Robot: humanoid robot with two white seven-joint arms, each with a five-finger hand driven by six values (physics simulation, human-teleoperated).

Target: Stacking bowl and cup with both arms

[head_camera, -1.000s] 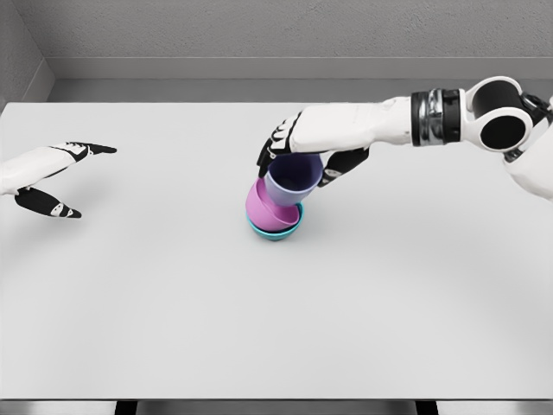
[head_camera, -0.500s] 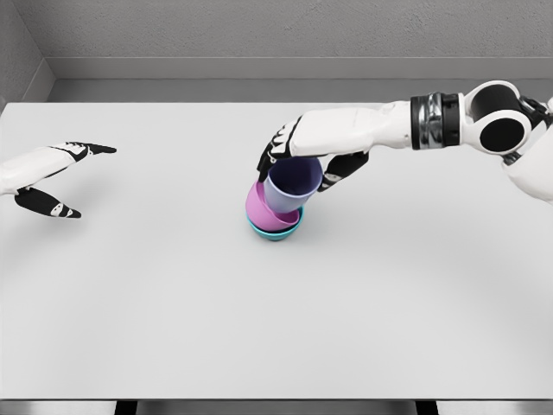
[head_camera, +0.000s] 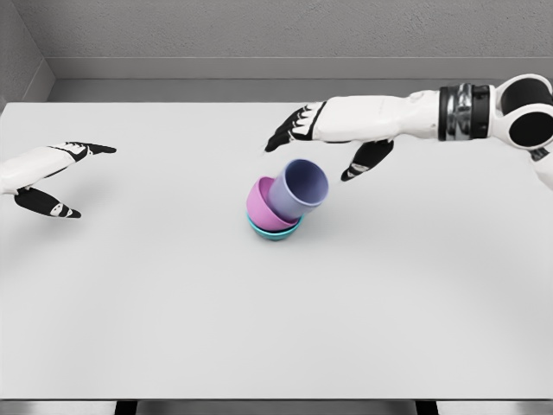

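The right hand (head_camera: 324, 138) has let go (fingers spread), leaving the purple cup (head_camera: 296, 190) tilted.

Broad white table (head_camera: 173, 311), grey wall (head_camera: 259, 30) along its far edge.

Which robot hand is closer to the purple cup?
The right hand. It hovers open just above the purple cup, not touching it. The left hand rests far off at the table's left edge.

Simulated lab: bare white table (head_camera: 173, 328), grey walls (head_camera: 259, 35)
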